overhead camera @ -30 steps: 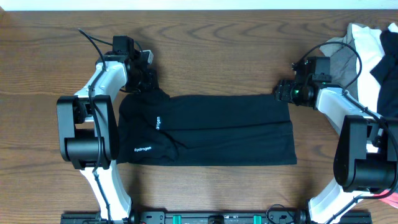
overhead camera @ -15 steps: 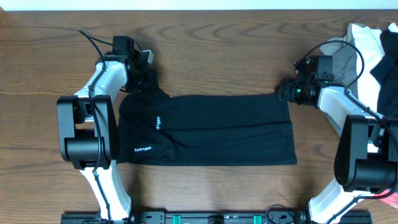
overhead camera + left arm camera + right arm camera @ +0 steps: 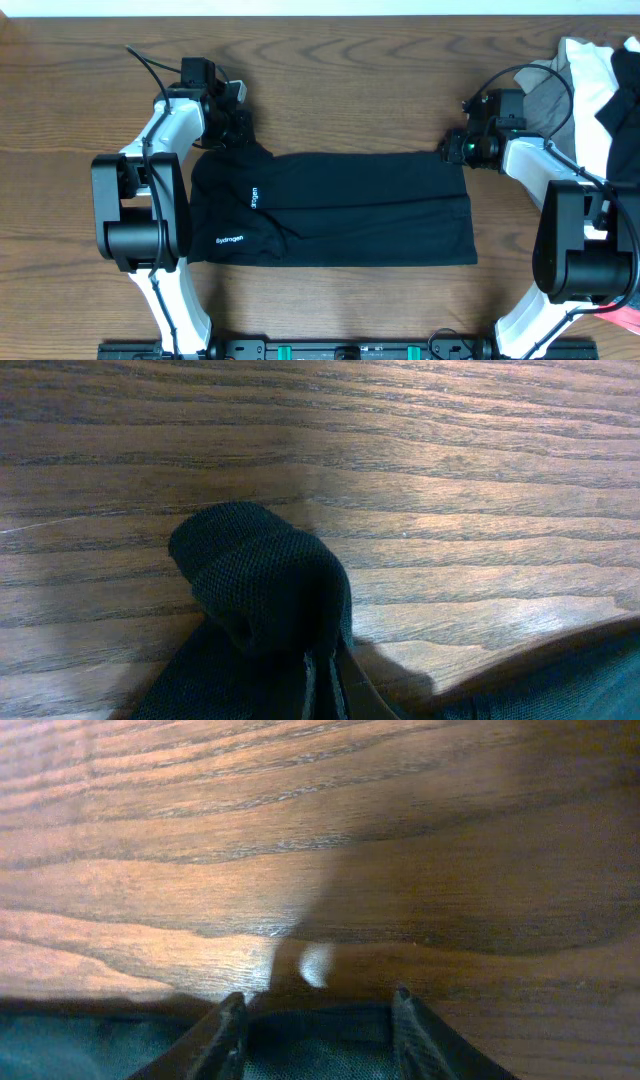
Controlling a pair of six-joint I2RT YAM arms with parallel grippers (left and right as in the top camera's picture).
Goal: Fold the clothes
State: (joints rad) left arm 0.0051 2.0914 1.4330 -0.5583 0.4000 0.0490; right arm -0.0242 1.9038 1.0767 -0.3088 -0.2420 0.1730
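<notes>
Closure is under way at the right tool (image 3: 452, 148): over the last second its jaws have been drawn in from wide to roughly half apart, and the wrist has been shifted slightly toward the corner of the black garment (image 3: 340, 205). In the right wrist view its fingers (image 3: 225, 1035) are set either side of the cloth's edge, with fabric lying between them but not yet pinched. The left tool (image 3: 238, 128) is kept fully closed on the opposite corner, a knob of cloth bunched just ahead of its tips. The garment is spread flat on the surface (image 3: 350, 70), stretched from one tool across to the other. Other clothes (image 3: 595, 75) are heaped behind the right tool. Once this second corner is gripped, both ends would be held, so the next fold can probably be begun.
</notes>
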